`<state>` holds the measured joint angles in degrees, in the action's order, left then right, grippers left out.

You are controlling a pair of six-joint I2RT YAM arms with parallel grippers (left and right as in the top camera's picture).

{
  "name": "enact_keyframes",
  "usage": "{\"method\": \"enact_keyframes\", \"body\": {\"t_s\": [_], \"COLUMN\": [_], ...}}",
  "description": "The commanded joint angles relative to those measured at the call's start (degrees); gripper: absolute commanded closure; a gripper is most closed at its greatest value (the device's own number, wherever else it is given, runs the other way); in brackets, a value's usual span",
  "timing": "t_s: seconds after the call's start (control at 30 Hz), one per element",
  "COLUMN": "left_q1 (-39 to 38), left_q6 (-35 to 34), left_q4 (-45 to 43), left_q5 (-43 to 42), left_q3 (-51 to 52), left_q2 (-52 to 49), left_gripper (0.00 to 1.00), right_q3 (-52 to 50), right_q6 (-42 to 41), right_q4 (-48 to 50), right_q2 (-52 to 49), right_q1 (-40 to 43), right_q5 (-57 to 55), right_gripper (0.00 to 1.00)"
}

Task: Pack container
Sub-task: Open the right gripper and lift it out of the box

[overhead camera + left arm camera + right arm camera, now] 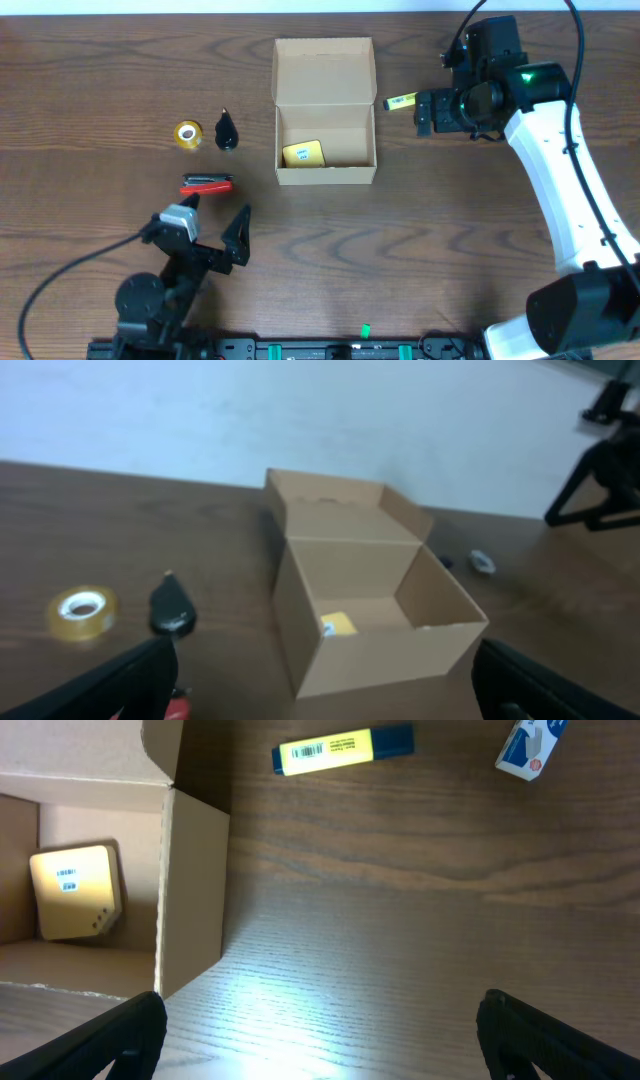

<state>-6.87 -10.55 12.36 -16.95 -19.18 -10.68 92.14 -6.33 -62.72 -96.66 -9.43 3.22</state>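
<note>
Left gripper: spread wide and empty, at the near left, just near of a red-and-black tool.
Right gripper: spread wide and empty, at the far right, close to a yellow marker.
Box: upright in the middle of the table, toward the far side, with its lid flap open at the far edge.
Inside: one yellow pad in the near left corner.
Loose items: a tape roll and a black piece lie left of the box, and the marker lies just right of it.
Handling: thin cardboard, probably light. It looks stiff along the folds, but the walls would dent under a hard pinch, and it would likely slide on the smooth wood.
Hold: pinch a side wall's top rim near a corner, one finger inside and one outside. Take the flap by its free edge.
</note>
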Motion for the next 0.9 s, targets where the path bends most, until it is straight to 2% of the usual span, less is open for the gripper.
{"method": "enact_keyframes", "body": {"t_s": [0.0,0.2,0.47,0.67,0.77,0.87], "left_q1": [-0.24,-0.24,-0.24,-0.24,-0.24,-0.24], "left_q6": [0.26,0.24,0.20,-4.33,-4.04,-4.90], "left_q4": [2.78,12.83,28.50,38.93,38.80,37.55], "left_q5": [4.83,14.05,20.35,18.51,12.39,11.30], "left_q3": [-7.89,-22.32,-42.12,-53.79,-55.19,-55.19], "left_q2": [-6.51,-21.53,-42.38,-55.47,-58.51,-60.22], "left_gripper": [0.05,0.05,0.05,0.05,0.05,0.05], "right_q3": [0.24,0.24,0.26,0.28,0.26,0.26], "right_q6": [0.85,0.85,2.43,8.85,11.43,15.69], "right_q4": [0.13,0.20,-0.52,-1.05,-2.82,-6.03], "right_q2": [1.42,1.42,1.99,7.82,11.96,16.59], "right_q1": [0.46,0.46,0.48,0.46,0.46,0.46], "right_q5": [0.28,0.26,2.43,9.29,9.49,12.48], "right_gripper": [0.01,0.01,0.01,0.01,0.01,0.01]}}
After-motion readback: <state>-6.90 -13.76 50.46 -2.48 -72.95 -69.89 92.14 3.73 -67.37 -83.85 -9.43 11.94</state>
